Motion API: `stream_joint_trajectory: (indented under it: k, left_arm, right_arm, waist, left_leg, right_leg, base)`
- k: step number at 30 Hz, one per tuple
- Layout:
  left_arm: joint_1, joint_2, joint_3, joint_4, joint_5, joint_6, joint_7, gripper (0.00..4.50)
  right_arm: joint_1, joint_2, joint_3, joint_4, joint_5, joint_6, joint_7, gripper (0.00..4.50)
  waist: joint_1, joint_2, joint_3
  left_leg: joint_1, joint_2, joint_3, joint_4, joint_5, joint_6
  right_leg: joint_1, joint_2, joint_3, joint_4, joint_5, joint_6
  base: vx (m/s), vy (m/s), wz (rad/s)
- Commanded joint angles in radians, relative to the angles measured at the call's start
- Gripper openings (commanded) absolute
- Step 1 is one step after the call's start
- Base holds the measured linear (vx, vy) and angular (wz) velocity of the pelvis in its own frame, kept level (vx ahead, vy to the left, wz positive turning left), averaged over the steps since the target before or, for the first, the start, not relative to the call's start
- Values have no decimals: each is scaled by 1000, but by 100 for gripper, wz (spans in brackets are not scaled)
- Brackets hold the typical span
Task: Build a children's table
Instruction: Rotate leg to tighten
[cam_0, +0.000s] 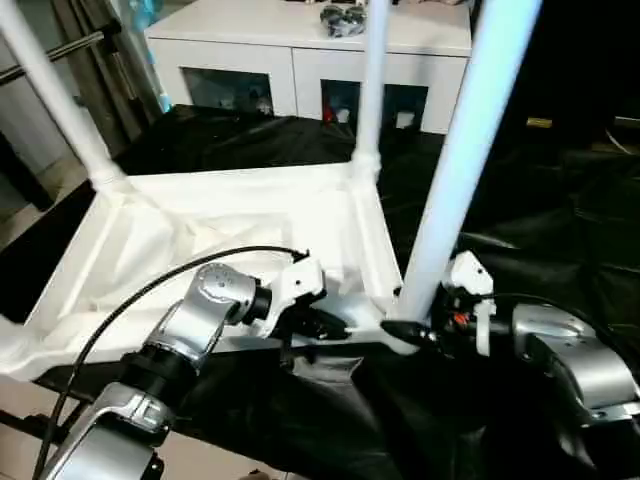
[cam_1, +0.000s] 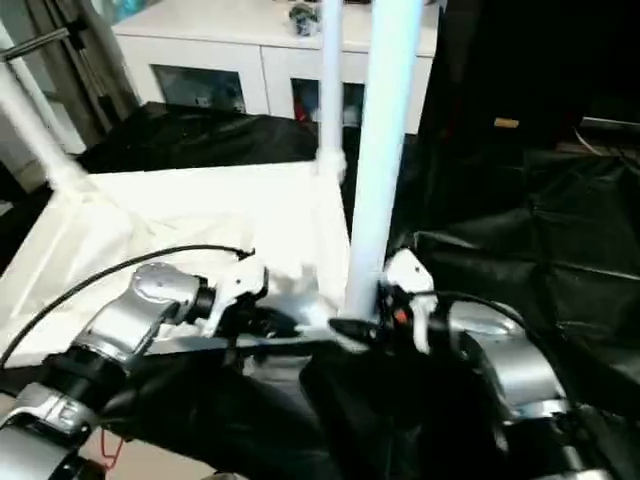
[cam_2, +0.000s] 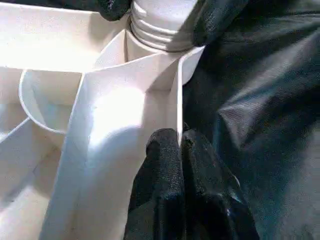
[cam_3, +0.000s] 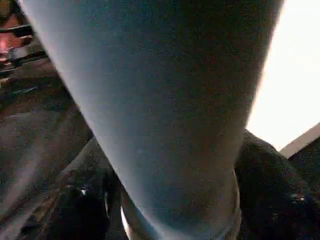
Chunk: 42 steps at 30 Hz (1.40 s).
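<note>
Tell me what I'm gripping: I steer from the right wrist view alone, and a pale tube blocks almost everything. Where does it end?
Observer: It is the near right leg. Its foot sits in the near right corner socket of the upturned tabletop, and your right hand grips it just above the socket.
Operator: What is the other arm doing?
Observer: The left hand is shut on the tabletop's thin rim wall, right beside that socket.
Operator: Any other legs in?
Observer: Yes, the far right leg and the far left leg stand in their corners.
</note>
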Motion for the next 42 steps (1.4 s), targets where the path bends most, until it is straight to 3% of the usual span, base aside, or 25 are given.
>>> stream_joint_trajectory:
  k: [1, 2, 4, 9, 15, 17, 21, 22, 23, 24, 26, 31, 33, 37, 41, 42]
  left_arm:
    - [-7, 0, -7, -31, -21, -12, -10, 0]
    - [-8, -1, -7, -29, -20, -12, -9, 0]
    - [-8, -4, -6, -27, -18, -11, -5, 0]
    - [-19, -41, 6, -8, -7, 6, 61, 0]
    - [-56, -141, 40, 40, 20, 55, 268, 0]
    - [-68, -174, 49, 51, 20, 73, 314, 0]
    - [-81, -231, 58, 69, 27, 92, 395, 0]
    - [-79, -250, 53, 65, 29, 97, 405, 0]
    - [-77, -255, 49, 62, 29, 98, 403, 0]
    - [-74, -257, 43, 60, 32, 95, 399, 0]
    - [-69, -254, 35, 54, 34, 92, 387, 0]
    - [-51, -214, 25, 21, 27, 84, 327, 0]
    - [-46, -194, 25, 9, 21, 83, 304, 0]
    - [-34, -149, 27, -5, 4, 62, 233, 0]
    - [-25, -107, 18, 5, 6, 30, 174, 0]
    - [-21, -99, 20, 5, -1, 30, 156, 0]
  right_arm:
    - [6, 7, 35, -40, 33, 16, 36, 293]
    - [6, 10, 37, -41, 33, 18, 36, 289]
    - [7, 13, 38, -41, 33, 19, 33, 270]
    - [27, 68, 32, -29, 17, 3, -47, 261]
    - [0, 233, -14, 90, -97, -19, -402, 260]
    - [-24, 290, -37, 136, -114, -16, -510, 259]
    - [-65, 370, -60, 194, -138, 9, -663, 259]
    - [-74, 397, -56, 201, -140, -5, -674, 259]
    - [-78, 405, -54, 203, -136, -7, -668, 294]
    - [-80, 413, -57, 201, -125, -3, -658, 294]
    - [-81, 410, -55, 192, -118, 3, -642, 318]
    - [-73, 338, -26, 155, -117, -25, -541, 351]
    - [-60, 292, -12, 128, -109, -35, -467, 351]
    - [-29, 194, 8, 56, -62, -44, -283, 351]
    - [-7, 120, 13, 5, -13, -21, -150, 351]
    - [-1, 99, 17, -7, -1, -16, -112, 351]
  waist:
    - [-1, -13, -56]
    - [2, -7, -56]
    - [2, -10, -56]
    - [5, -7, -56]
    - [-15, -10, -44]
    - [-29, -4, -46]
    - [-44, -4, -48]
    - [-44, 6, -48]
    - [-47, 0, -49]
    - [-46, -2, -50]
    - [-45, 5, -53]
    - [-43, 8, -55]
    - [-43, 1, -56]
    - [-37, 3, -58]
    - [-32, 1, -55]
    - [-28, -4, -54]
  left_leg:
    - [13, 39, -7, -68, -168, 78]
    - [15, 39, -8, -68, -167, 75]
    - [14, 39, -7, -68, -168, 71]
    - [15, 38, -9, -70, -179, 58]
    - [21, 32, -11, -84, -278, 1]
    - [21, 29, -16, -85, -297, -15]
    - [16, 25, -16, -84, -282, -7]
    - [17, 26, -16, -83, -276, -5]
    - [15, 26, -15, -83, -273, 3]
    - [14, 25, -15, -82, -263, 8]
    - [12, 25, -14, -79, -231, 24]
    - [11, 28, -13, -77, -201, 45]
    - [10, 29, -12, -75, -192, 52]
    - [10, 30, -10, -68, -153, 96]
    - [10, 33, -10, -69, -171, 104]
    - [11, 34, -8, -69, -178, 102]
  right_leg:
    - [45, -51, 38, -60, -108, -269]
    - [44, -52, 38, -60, -108, -268]
    - [45, -51, 38, -61, -108, -267]
    - [45, -51, 38, -62, -112, -262]
    - [38, -52, 38, -83, -292, -211]
    - [39, -52, 37, -87, -333, -192]
    - [40, -49, 37, -86, -294, -195]
    - [39, -50, 37, -85, -280, -196]
    - [41, -49, 37, -86, -259, -199]
    - [43, -48, 38, -84, -245, -201]
    - [46, -48, 37, -81, -194, -210]
    - [50, -48, 35, -73, -125, -235]
    - [53, -48, 35, -71, -102, -240]
    - [54, -49, 36, -65, -38, -264]
    - [54, -48, 34, -68, -81, -268]
    - [53, -50, 35, -68, -105, -266]
  base:
    - [0, 0, 0]
    - [0, 0, 0]
    - [0, 0, 0]
    - [0, 0, 0]
    - [0, 0, 0]
    - [0, 0, 0]
    - [0, 0, 0]
    - [0, 0, 0]
    - [0, 0, 0]
    - [0, 0, 0]
    - [0, 0, 0]
    - [0, 0, 0]
    - [0, 0, 0]
    - [0, 0, 0]
    - [0, 0, 0]
    - [0, 0, 0]
